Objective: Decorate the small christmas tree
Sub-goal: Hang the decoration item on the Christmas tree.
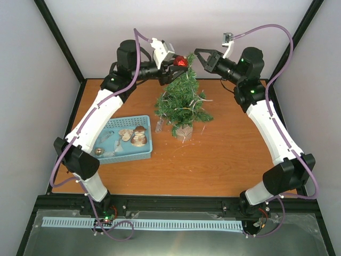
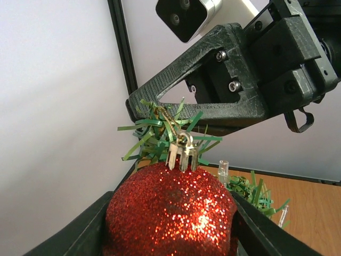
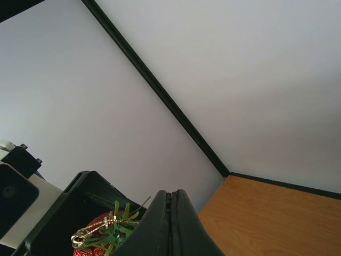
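Top external view: tree decorating, centre frame.
Tree (image 1: pixel 184 104) is standing mid-table (image 1: pixel 224 154), just right of the basket (image 1: pixel 149 136); left gripper (image 1: pixel 178 63) is clasping a red bauble (image 1: pixel 181 61) at the treetop; right gripper (image 1: pixel 198 52) is hovering alongside, fingers pressed together.

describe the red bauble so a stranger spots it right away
Find the small christmas tree at the middle of the wooden table. At its tip, in the left end effector, sits a bauble. It is the only red glittery thing; the ornaments in the blue basket are pale or brown.
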`<action>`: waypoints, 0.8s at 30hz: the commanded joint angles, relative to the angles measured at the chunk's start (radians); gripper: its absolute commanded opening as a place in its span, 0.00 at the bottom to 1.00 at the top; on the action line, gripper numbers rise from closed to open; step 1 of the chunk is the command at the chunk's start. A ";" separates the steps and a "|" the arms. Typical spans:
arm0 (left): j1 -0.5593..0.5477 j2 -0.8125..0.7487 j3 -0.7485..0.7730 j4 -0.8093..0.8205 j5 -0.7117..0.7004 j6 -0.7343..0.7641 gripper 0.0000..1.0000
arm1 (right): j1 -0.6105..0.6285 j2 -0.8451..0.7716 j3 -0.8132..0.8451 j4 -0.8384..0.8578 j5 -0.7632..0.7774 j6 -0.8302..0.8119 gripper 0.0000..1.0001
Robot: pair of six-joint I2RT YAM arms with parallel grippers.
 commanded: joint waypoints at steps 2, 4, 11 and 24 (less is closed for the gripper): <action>-0.005 -0.006 -0.006 -0.009 -0.021 0.031 0.40 | -0.011 0.006 0.007 -0.005 -0.006 -0.016 0.03; -0.005 -0.012 -0.019 -0.008 -0.022 0.034 0.40 | -0.011 0.006 0.011 0.013 -0.021 -0.021 0.03; -0.005 -0.018 -0.029 -0.012 -0.034 0.031 0.40 | -0.010 0.036 0.107 -0.004 -0.099 -0.030 0.03; -0.005 -0.022 -0.031 -0.019 -0.033 0.023 0.40 | -0.010 0.102 0.245 -0.147 -0.126 -0.106 0.03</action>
